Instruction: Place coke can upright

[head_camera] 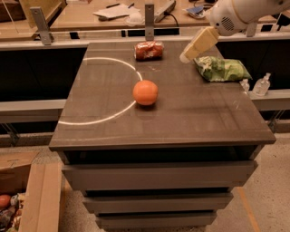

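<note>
The coke can (148,50), red-orange with whitish markings, lies on its side near the far edge of the dark table (190,122). My gripper (184,57), cream-coloured at the end of the white arm (238,13), hangs above the table's far right part. It is to the right of the can and apart from it, holding nothing that I can see.
A round orange fruit (145,92) sits mid-table on a white arc line (118,113). A green crinkly bag (221,69) lies at the right edge. A small clear bottle (261,84) stands on a ledge to the right. A cluttered counter (113,11) runs behind.
</note>
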{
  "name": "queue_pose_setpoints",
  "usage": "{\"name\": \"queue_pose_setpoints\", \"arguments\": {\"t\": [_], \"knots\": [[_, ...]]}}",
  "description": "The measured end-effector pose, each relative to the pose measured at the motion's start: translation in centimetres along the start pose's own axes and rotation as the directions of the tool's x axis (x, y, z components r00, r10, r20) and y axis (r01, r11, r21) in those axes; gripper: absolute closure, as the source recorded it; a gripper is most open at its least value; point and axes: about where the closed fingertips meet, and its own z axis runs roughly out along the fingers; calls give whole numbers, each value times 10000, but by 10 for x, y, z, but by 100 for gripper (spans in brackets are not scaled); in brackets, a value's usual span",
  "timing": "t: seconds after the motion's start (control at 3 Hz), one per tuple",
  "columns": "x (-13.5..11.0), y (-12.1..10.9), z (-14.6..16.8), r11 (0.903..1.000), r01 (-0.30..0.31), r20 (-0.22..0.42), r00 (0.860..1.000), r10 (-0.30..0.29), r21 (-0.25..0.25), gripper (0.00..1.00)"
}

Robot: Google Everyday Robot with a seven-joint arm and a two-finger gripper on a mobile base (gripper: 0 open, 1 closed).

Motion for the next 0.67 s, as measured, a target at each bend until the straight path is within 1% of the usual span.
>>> {"name": "queue_pose_setpoints", "arguments": {"t": [0.33, 0.67], "knots": [[-9, -18, 27, 9955, -588, 646, 9964, 540, 741, 0], [-9, -39, 55, 9840, -1274, 1077, 9876, 1142, 1244, 0]]}}
